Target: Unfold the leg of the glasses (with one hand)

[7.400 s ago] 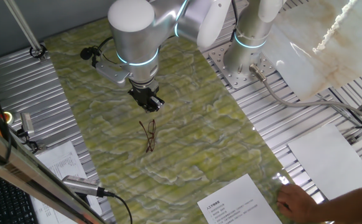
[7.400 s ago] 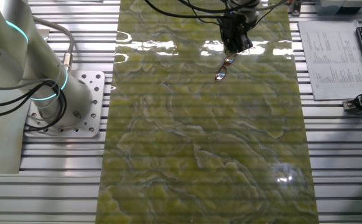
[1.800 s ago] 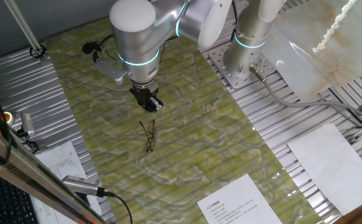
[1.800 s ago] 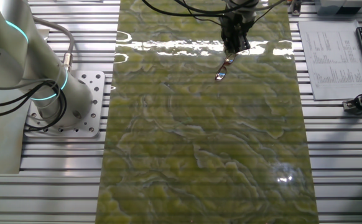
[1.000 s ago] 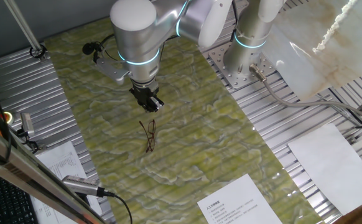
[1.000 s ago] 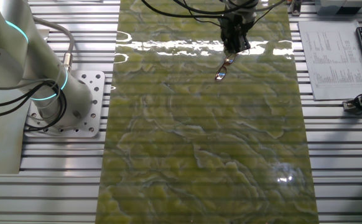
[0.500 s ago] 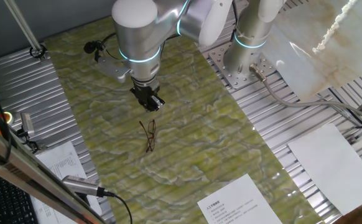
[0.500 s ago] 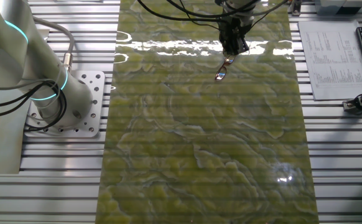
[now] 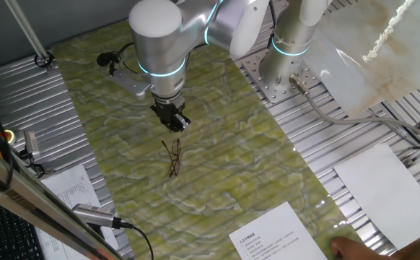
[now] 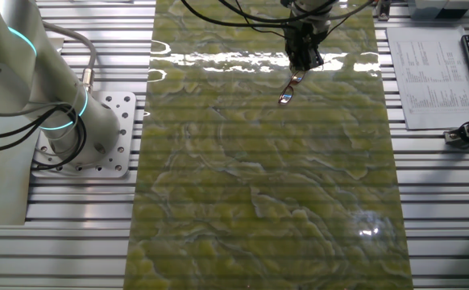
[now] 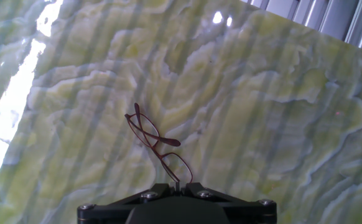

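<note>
The glasses (image 9: pixel 172 157) lie on the green marbled mat (image 9: pixel 224 144), thin reddish-brown wire with both legs folded across the lenses. In the other fixed view the glasses (image 10: pixel 290 87) sit near the mat's far end. The hand, a small black gripper (image 9: pixel 172 120), hangs just above and behind them, apart from the frame. In the hand view the glasses (image 11: pixel 157 143) run diagonally, one lens close under the gripper (image 11: pixel 176 185), whose fingers are pressed together with nothing between them.
The arm's base (image 9: pixel 286 65) stands on a metal plate at the mat's right. Printed sheets (image 9: pixel 275 237) lie at the front edge and at the left (image 9: pixel 69 189). A human hand (image 9: pixel 354 249) shows at the bottom right. A microphone (image 9: pixel 94 214) and cables lie at the left.
The gripper has not moved. A human hand is still in view at the bottom right corner. The glasses have not moved.
</note>
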Robot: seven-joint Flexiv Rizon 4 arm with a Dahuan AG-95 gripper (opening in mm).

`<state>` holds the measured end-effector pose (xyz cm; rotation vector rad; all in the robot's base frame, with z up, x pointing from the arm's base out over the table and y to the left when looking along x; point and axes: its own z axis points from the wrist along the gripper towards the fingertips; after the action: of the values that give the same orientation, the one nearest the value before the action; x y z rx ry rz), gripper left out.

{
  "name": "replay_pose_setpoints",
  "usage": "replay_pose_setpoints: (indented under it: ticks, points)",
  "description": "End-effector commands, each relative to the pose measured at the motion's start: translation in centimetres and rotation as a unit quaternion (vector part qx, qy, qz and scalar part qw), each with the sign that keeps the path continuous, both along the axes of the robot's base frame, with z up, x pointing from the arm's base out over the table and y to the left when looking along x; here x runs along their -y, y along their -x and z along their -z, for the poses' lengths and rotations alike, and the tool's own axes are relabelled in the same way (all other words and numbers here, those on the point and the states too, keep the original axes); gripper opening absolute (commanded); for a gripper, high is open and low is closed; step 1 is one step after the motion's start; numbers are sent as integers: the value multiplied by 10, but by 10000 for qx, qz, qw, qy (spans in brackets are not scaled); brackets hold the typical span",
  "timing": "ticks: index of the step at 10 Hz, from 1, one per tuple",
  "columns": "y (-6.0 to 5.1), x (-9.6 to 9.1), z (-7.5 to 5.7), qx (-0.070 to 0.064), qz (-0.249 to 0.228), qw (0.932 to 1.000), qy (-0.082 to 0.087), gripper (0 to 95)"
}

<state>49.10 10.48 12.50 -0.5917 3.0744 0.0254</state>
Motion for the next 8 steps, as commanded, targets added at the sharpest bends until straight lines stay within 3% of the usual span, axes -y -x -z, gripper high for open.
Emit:
replay_pose_setpoints:
  ticks: [1, 8]
  points:
    - [0, 0, 0, 9, 18, 10000, 0, 0]
    - [0, 0, 0, -8, 3, 10000, 16, 0]
